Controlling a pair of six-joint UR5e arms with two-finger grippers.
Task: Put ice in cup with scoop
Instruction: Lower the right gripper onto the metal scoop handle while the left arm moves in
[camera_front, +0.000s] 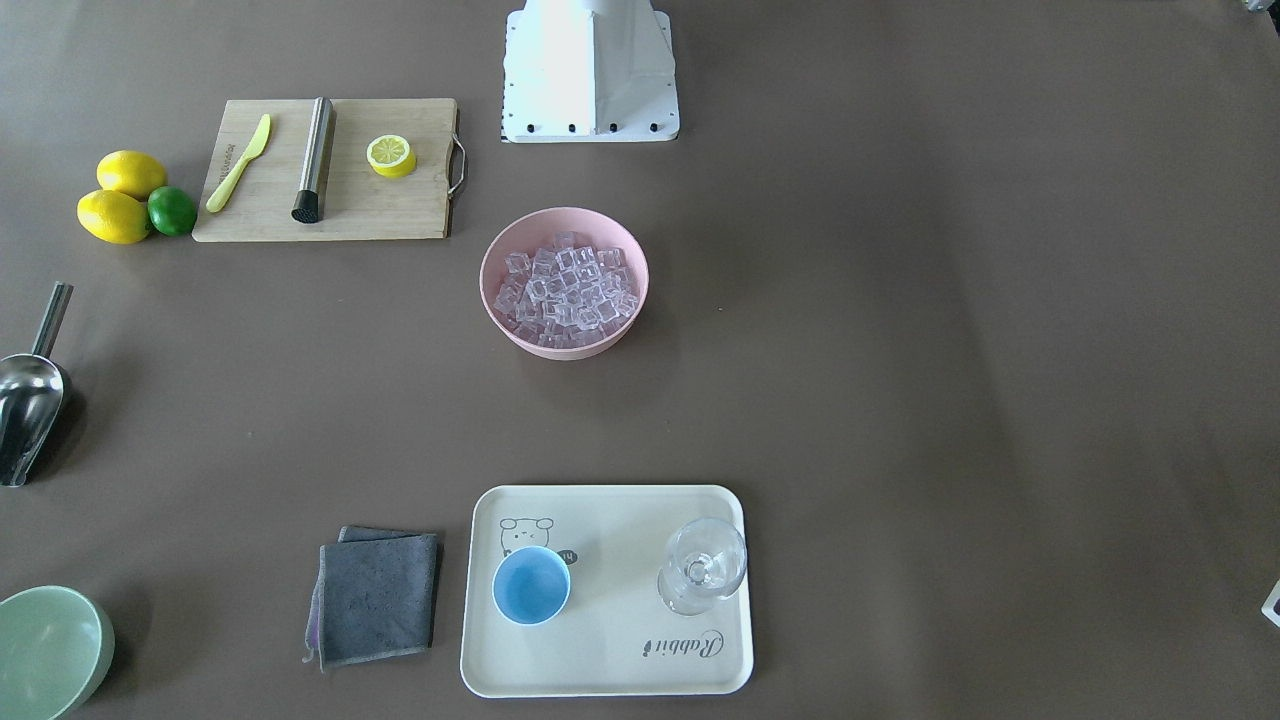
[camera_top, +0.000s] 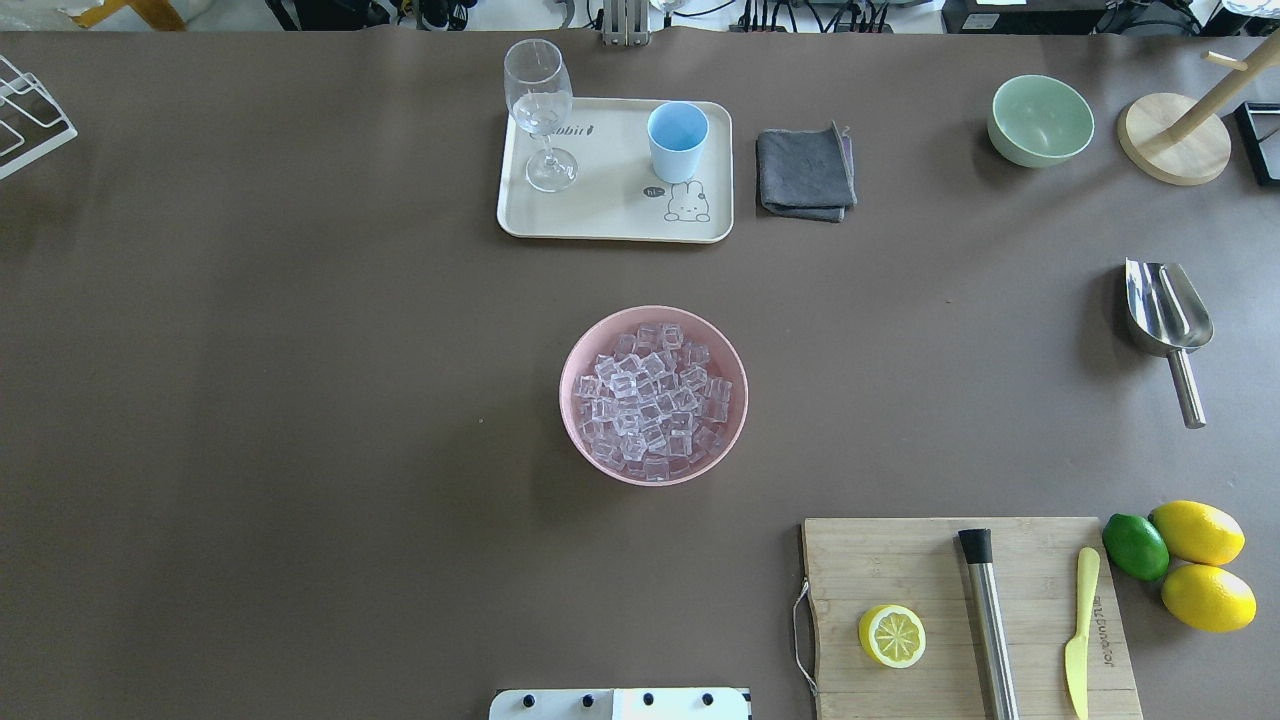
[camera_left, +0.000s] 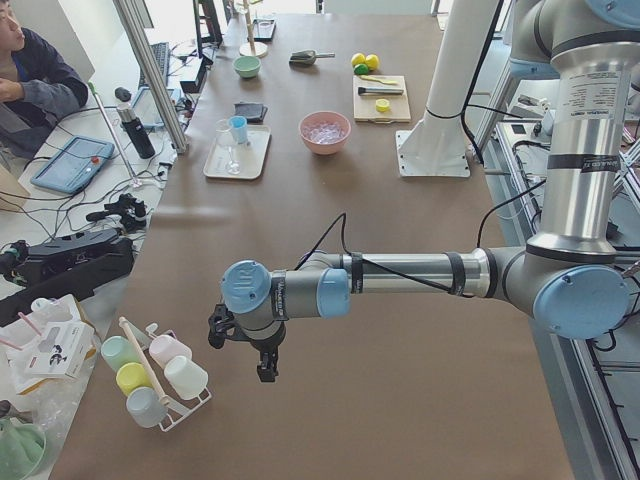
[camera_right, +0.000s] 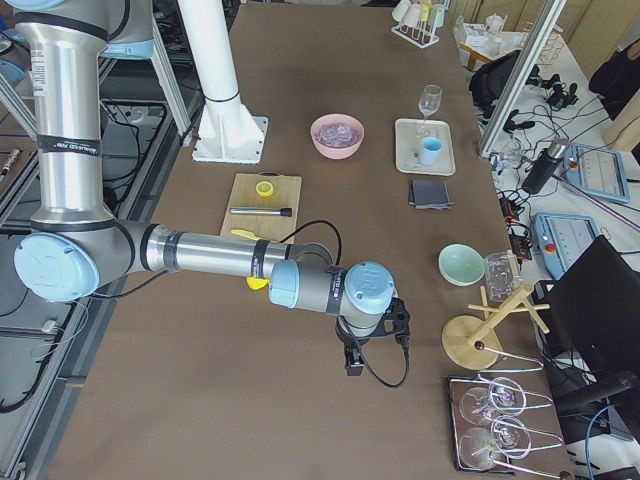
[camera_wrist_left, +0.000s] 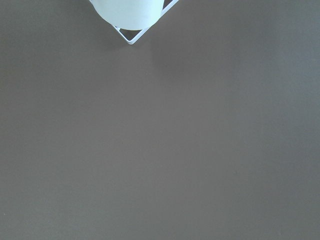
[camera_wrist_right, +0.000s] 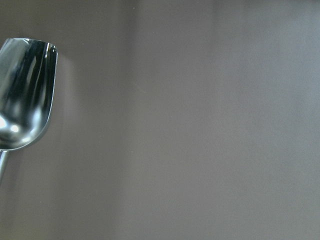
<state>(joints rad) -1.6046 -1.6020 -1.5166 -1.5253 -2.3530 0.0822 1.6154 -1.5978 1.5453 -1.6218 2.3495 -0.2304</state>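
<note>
I judge the step in hand to be taking up the scoop (camera_top: 1168, 320), since nothing is lifted yet. It lies on the worktop well to the right of the pink bowl (camera_top: 563, 395), with its handle toward the robot. The right tool (camera_right: 355, 360) hangs near it, but my wrist view catches only the trough at its edge. I'd shift over until the thin handle is centred, then close across it. I cannot tell whether either tool is spread or clenched. The left tool (camera_left: 262, 355) hangs far to the bowl's left.

The ice (camera_top: 652, 400) fills the bowl. The cup (camera_top: 677, 140) stands on the tray (camera_top: 610, 215) beyond the bowl. A stemmed glass (camera_top: 540, 110) stands beside the cup and looks easy to knock when tipping. A cloth (camera_top: 803, 173) lies just right of the tray.
</note>
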